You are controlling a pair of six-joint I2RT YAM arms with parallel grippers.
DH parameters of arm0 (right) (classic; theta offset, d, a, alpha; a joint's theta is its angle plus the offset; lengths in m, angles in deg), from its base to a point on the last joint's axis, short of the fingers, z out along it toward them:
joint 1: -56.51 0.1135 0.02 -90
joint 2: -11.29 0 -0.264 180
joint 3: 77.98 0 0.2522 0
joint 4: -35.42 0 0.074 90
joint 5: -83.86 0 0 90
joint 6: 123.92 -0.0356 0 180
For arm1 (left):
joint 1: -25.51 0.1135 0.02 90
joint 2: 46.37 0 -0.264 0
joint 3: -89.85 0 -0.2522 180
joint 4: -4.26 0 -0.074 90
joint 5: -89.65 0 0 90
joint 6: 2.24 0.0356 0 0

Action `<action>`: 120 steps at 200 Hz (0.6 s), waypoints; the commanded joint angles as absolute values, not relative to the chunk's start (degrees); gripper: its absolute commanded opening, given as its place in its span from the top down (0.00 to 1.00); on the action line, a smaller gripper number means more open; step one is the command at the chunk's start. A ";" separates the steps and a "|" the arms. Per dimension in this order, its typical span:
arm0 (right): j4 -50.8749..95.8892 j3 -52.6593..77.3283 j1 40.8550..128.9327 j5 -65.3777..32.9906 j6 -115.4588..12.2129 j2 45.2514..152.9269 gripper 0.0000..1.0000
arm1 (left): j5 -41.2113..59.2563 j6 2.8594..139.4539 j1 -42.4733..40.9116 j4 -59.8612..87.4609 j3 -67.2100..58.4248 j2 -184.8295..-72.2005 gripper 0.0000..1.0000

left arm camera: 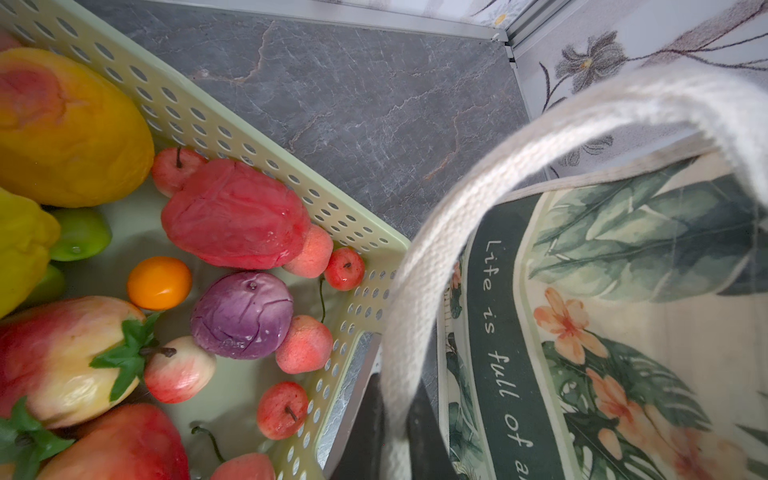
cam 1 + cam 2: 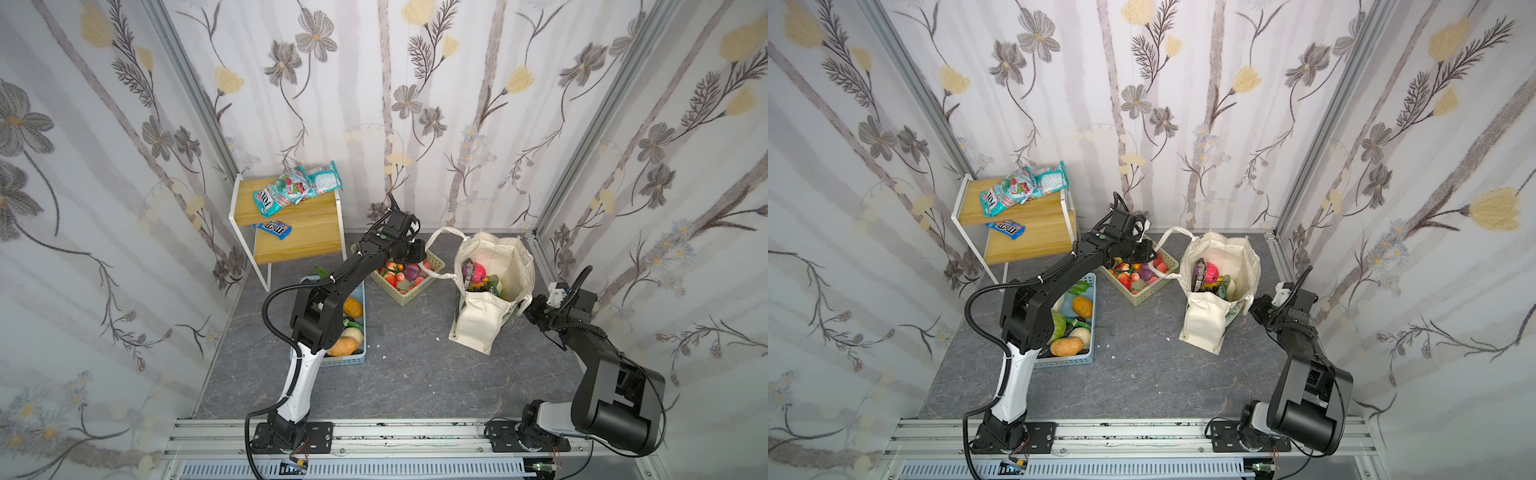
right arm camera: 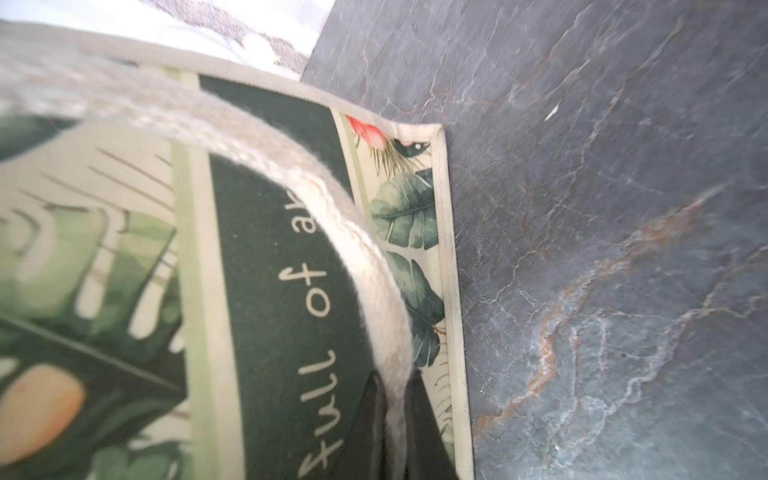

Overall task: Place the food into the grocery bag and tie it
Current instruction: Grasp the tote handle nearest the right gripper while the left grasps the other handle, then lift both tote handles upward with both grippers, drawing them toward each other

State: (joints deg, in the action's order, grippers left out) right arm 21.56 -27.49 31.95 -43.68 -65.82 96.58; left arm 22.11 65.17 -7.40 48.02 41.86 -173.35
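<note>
1. Grey marbled tabletop (image 2: pixel 407 374): everything listed below is borne on it.
2. Two-step wooden shelf (image 2: pixel 307 237), set in the far left corner; teal FOX'S packets (image 2: pixel 286 193) are laid on the upper step and a blue snack packet (image 2: pixel 273 228) on the lower.
3. Grocery bag (image 2: pixel 482 328), cream canvas, stood upright with its mouth open, right of centre and just beside the beige basket, between the two grippers.
4. Light blue basket (image 2: pixel 345 359), filled with toy vegetables and partly hidden by the left arm.
5. Beige basket (image 1: pixel 249 137), filled with toy fruit.
6. Left gripper (image 1: pixel 392 415): jaws are pinched tight on the basket-side handle (image 1: pixel 436 249), which is drawn out over the beige basket's corner.
7. Right gripper (image 3: pixel 395 415): jaws are pressed together on the wall-side handle (image 3: pixel 332 195), beside the bag's dark green script panel.
8. Food (image 2: pixel 478 271): a pink knobbly ball, a dark item and green pieces are seen inside the bag.
</note>
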 commanded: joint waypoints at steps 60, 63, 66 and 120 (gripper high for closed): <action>11.16 -17.57 29.62 -36.65 -63.47 86.90 0.95 | 19.33 66.75 -7.56 48.88 42.64 -167.57 0.99; 10.69 -16.95 29.62 -36.33 -63.36 86.55 0.94 | 19.22 66.80 -7.57 48.87 42.67 -167.35 0.99; 10.28 -16.35 29.62 -36.08 -63.23 86.22 0.94 | 19.16 66.84 -7.60 48.84 42.73 -167.13 0.99; 5.92 -6.67 29.87 -37.47 -62.99 83.03 0.92 | 18.11 68.55 -9.05 50.27 45.36 -163.68 0.99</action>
